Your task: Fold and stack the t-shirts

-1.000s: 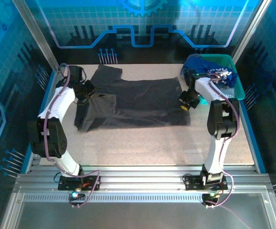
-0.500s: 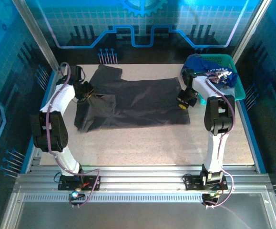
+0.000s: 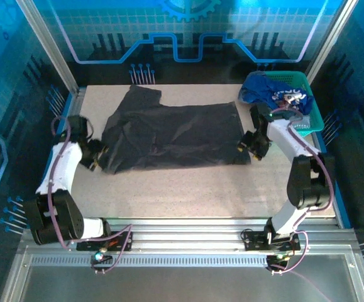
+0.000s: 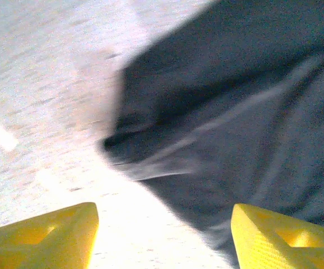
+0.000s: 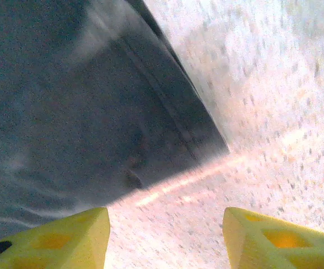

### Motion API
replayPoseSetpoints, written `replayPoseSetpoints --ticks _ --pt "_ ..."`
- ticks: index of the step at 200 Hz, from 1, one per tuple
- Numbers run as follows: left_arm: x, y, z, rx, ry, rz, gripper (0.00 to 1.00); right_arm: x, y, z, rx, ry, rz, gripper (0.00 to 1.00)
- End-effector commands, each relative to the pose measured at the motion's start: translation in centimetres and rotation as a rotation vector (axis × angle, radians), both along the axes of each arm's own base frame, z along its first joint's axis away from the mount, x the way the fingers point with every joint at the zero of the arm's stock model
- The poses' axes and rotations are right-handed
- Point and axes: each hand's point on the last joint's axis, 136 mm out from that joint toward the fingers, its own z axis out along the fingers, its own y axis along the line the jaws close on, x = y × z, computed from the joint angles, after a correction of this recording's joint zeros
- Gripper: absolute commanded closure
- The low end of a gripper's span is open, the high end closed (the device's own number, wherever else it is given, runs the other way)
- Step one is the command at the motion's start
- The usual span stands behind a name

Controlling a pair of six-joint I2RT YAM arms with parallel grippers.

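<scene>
Top view: grey shirt (image 3: 175, 135) spread flat on the table (image 3: 169, 195), left gripper (image 3: 98, 158) and right gripper (image 3: 242, 145) at its near corners. Left wrist: jaws wide, empty, corner just ahead. Right wrist: likewise, hem corner ahead. Best pinch both corners low, together.

**Table, basket and enclosure**

A pale speckled table top (image 3: 188, 189) fills the middle of the scene. A teal plastic mesh basket (image 3: 290, 76) sits on its far right corner. A blue patterned back wall (image 3: 188, 31) stands along the far side, and ribbed aluminium rails (image 3: 188, 242) run across the near edge.
</scene>
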Motion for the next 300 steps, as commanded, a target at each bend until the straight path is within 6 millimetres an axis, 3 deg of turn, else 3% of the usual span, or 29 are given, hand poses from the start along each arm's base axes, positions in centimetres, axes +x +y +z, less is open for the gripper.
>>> replayPoseSetpoints --ticks 1,36,124,148,183,212,240,272,300 --pt "-2.1 0.1 -3.0 -0.150 0.057 0.173 0.34 -1.2 0.2 -2.0 0.080 0.009 -0.029 0.42" --pt "0.3 0.4 -4.1 -0.237 -0.006 0.279 0.33 -1.6 -0.9 -3.7 0.168 0.018 -0.084 0.42" --pt "-0.3 -0.4 -8.1 -0.329 0.106 0.417 0.48 -0.5 -1.9 -5.6 0.168 0.059 -0.134 0.44" --pt "-0.6 0.0 -8.6 -0.308 0.119 0.428 0.64 0.3 -1.9 -6.1 0.158 0.067 -0.136 0.48" --pt "-0.5 0.6 -8.7 -0.277 0.118 0.429 1.00 1.9 -1.4 -6.5 0.154 0.053 -0.126 0.57" --pt "-1.0 1.6 -7.6 -0.222 0.117 0.404 1.00 2.3 -1.3 -7.3 0.116 0.072 -0.113 0.80" --pt "-1.7 3.0 -6.4 -0.148 0.117 0.371 1.00 1.5 -2.3 -7.3 0.024 0.114 -0.094 1.00" --pt "-2.8 3.5 -6.1 -0.109 0.133 0.346 1.00 0.0 -3.4 -6.3 -0.045 0.143 -0.068 1.00" --pt "-4.3 3.2 -6.2 -0.090 0.165 0.314 1.00 -2.9 -3.3 -5.9 -0.064 0.211 -0.042 1.00"
